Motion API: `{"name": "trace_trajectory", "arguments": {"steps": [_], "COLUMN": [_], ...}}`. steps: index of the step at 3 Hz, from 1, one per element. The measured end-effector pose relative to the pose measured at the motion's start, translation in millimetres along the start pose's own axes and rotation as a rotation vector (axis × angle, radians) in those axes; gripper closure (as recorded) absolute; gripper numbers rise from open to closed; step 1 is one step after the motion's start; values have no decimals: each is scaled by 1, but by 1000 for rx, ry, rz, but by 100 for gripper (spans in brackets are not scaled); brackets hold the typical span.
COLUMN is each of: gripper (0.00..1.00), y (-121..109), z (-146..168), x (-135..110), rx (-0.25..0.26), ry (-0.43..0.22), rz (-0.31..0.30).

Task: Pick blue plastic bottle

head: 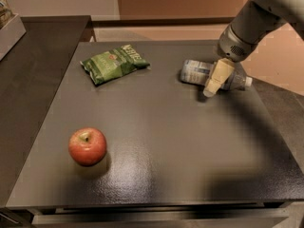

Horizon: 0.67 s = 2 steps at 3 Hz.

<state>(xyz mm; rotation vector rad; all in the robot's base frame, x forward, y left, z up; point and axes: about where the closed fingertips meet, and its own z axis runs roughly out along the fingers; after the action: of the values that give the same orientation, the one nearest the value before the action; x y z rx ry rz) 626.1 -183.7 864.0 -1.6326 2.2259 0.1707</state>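
Note:
The blue plastic bottle (pixel 195 72) lies on its side at the far right of the dark table (pixel 156 165). It is clear with a pale blue-and-white label, and its white cap (pixel 248 82) points right. My gripper (pixel 212 87) hangs from the arm (pixel 247 27) that comes in from the upper right. It sits low over the bottle's middle, on its near side, and covers part of the label. I cannot tell whether it touches the bottle.
A green snack bag (pixel 114 62) lies at the far left-middle of the table. A red apple (pixel 87 146) stands near the front left. A darker counter (pixel 33 56) adjoins on the left, with a tray corner (pixel 8 28) at the top left.

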Motion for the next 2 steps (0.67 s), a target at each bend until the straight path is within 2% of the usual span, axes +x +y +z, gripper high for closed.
{"name": "trace_trajectory", "arguments": {"steps": [1, 2], "gripper": [15, 39], "y": [0, -1], "z": [5, 7], "x": [0, 0], "rx": [-10, -16], "ry": [6, 9], "rz": [-1, -2]}}
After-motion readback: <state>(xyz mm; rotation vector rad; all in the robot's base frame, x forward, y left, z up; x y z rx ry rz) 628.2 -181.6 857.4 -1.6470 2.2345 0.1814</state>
